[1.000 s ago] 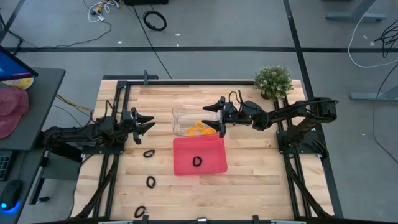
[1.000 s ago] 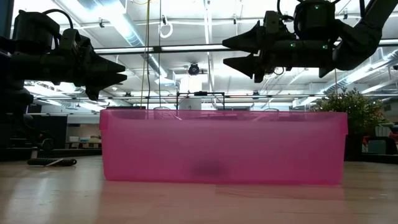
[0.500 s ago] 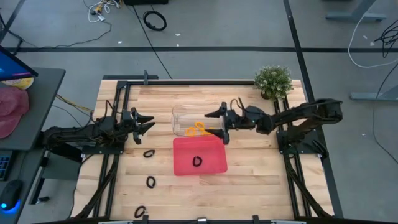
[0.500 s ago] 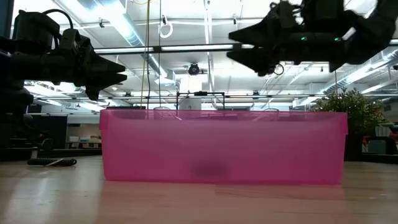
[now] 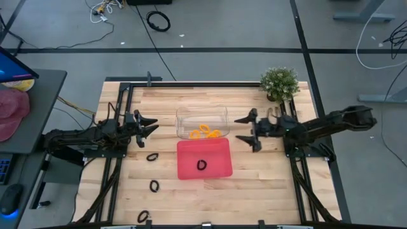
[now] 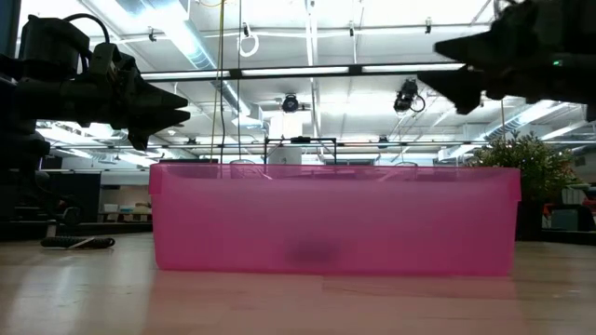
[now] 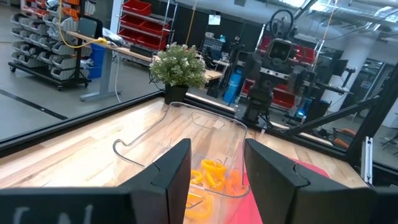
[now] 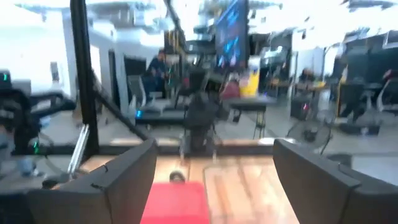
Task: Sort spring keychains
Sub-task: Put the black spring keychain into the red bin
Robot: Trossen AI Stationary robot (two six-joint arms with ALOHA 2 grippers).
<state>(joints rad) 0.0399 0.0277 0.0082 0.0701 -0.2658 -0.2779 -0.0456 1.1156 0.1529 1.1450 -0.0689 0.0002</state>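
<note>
Wooden bench (image 5: 254, 172) carrying, mid-bench, a red tray (image 5: 203, 159) holding one black spring keychain (image 5: 201, 165); behind it, a clear bin (image 5: 201, 123) with orange spring keychains (image 5: 203, 131). Three black keychains (image 5: 152, 156) lie toward the bench's left front corner, nearest the left gripper (image 5: 151, 128), fingers parted, empty. Right gripper (image 5: 247, 130), fingers wide, empty, hovers to the right of the clear bin.

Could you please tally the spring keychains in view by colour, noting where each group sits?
Orange keychains: at least 3 as far as I can tell, overlapping inside the clear container.
Black keychains: 4, one in the red tray and three on the table.
Total: at least 7
</note>
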